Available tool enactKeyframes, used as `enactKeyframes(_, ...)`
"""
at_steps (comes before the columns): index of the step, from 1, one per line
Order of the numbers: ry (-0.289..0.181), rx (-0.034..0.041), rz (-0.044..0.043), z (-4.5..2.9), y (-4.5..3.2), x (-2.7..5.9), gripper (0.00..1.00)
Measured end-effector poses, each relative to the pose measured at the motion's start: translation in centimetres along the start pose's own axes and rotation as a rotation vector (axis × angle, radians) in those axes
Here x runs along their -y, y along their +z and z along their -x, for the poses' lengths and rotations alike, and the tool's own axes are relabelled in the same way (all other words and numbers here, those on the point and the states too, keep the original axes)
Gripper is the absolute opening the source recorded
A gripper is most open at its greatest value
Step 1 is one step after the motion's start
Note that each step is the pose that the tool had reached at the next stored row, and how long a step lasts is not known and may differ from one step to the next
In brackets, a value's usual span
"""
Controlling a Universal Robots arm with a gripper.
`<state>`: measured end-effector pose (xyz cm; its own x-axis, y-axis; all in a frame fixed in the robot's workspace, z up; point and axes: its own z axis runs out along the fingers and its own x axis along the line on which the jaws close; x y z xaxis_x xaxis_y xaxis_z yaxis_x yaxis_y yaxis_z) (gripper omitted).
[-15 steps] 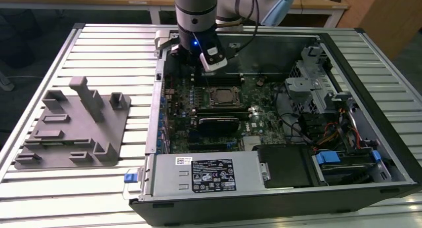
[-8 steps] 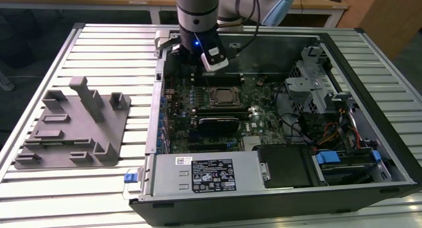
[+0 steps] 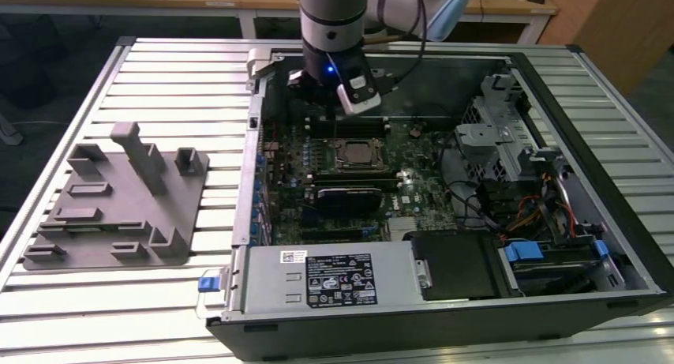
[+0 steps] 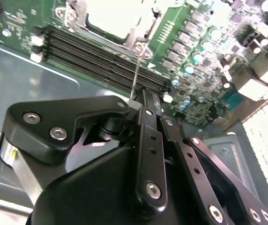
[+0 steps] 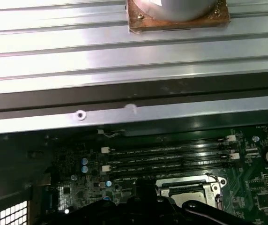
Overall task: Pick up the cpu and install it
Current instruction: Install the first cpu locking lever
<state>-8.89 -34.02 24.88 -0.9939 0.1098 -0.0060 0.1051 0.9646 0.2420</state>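
A pale silver-grey square, the cpu (image 4: pixel 108 16) as far as I can tell, lies flat inside the metal frame of the motherboard socket (image 3: pixel 358 152). The same socket shows in the first wrist view (image 5: pixel 190 192). My gripper (image 4: pixel 142 97) hangs over the memory slots just behind the socket. Its black fingers are shut, and I see nothing between them. A thin metal socket lever (image 4: pixel 136 70) runs from the socket's corner up to the fingertips. In the exterior view the arm (image 3: pixel 331 32) stands above the rear of the open computer case (image 3: pixel 589 127).
A grey plastic fixture (image 3: pixel 116 206) with upright blocks sits on the slatted table (image 3: pixel 158 80) at the exterior view's left. Inside the case are a power supply (image 3: pixel 327 277), a drive cage (image 3: pixel 506 135) and loose cables (image 3: pixel 526 214). A silver cylinder on a brown plate (image 5: pixel 176 14) stands beyond the case.
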Motion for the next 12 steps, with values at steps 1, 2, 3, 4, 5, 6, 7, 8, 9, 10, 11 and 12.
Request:
enactKeyframes(1, 0.0, 0.0, 0.0, 0.27, 0.02, -0.03, 0.11)
enactKeyframes(2, 0.0, 0.0001, -0.0003, 0.52, 0.03, -0.05, 0.11)
enactKeyframes(3, 0.0, 0.0001, -0.0007, 0.76, 0.04, -0.07, 0.11)
enactKeyframes(4, 0.0, 0.0002, -0.0012, 1.0, 0.06, -0.1, 0.11)
enactKeyframes(5, 0.0, 0.0002, -0.0017, 1.28, 0.07, -0.13, 0.11)
enactKeyframes(6, 0.0, 0.0003, -0.0021, 1.53, 0.09, -0.15, 0.11)
enactKeyframes(7, 0.0, 0.0003, -0.0025, 1.74, 0.09, -0.18, 0.11)
enactKeyframes(8, 0.0, 0.0002, -0.0026, 1.87, 0.09, -0.19, 0.11)
enactKeyframes(9, 0.0, 0.0002, -0.0026, 1.9, 0.09, -0.19, 0.11)
enactKeyframes(10, 0.0, 0.0003, -0.0025, 1.9, 0.1, -0.19, 0.11)
enactKeyframes(11, 0.0, 0.0004, -0.0025, 1.9, 0.1, -0.19, 0.11)
enactKeyframes(12, 0.0, 0.0004, -0.0024, 1.91, 0.1, -0.19, 0.11)
